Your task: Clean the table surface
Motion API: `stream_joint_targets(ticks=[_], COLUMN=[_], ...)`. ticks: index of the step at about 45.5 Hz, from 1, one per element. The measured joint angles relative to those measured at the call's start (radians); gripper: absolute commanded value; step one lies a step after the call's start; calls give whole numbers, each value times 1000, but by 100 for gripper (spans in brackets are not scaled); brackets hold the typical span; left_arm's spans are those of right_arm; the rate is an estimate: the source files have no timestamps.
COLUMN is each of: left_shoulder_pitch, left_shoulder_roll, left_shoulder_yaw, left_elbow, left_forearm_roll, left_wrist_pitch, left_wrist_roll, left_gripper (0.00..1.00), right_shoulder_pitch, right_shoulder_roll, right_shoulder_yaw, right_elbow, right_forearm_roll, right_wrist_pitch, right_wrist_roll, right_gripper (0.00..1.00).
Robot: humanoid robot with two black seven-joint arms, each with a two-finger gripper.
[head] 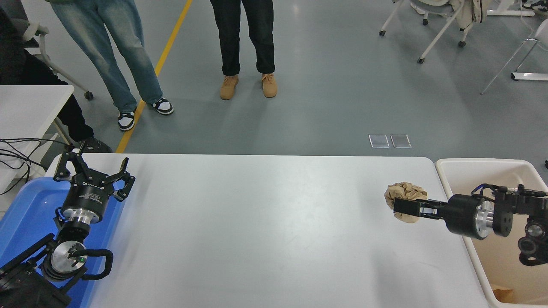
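Clamped on a crumpled brown paper wad (404,193), the right gripper (406,207) held it above the table surface (257,231) near the cream bin (483,164), so pickup looked done and only the drop remained.

The table surface (257,222) is showing plain matte white. The crumpled paper (404,192) is showing tan-brown. The right gripper (406,206) and left gripper (92,171) are showing black, with silver rings behind them. The left bin (25,209) is showing bright blue, the right bin (492,171) cream. A yellow line (160,64) is crossing the grey floor (334,85).
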State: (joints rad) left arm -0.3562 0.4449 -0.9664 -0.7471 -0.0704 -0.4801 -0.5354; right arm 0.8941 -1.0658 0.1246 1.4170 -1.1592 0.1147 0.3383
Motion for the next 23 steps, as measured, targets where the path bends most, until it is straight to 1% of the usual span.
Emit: stream_joint_targets(ticks=[10,23], left_shoulder_pitch=[0,0], left_shoulder_roll=[0,0], left_shoulder_yaw=[0,0], left_elbow=[0,0], left_forearm_roll=[0,0], left_wrist_pitch=[0,0], left_wrist_roll=[0,0], left_gripper=[99,99], right_shoulder_pitch=[37,48], right_shoulder_roll=[-106,-192], right_shoulder_yaw=[36,66], right_elbow=[9,-7], right_forearm_roll=[128,311], right_wrist_pitch=[59,80], right_wrist_roll=[43,79], right_gripper=[0,0])
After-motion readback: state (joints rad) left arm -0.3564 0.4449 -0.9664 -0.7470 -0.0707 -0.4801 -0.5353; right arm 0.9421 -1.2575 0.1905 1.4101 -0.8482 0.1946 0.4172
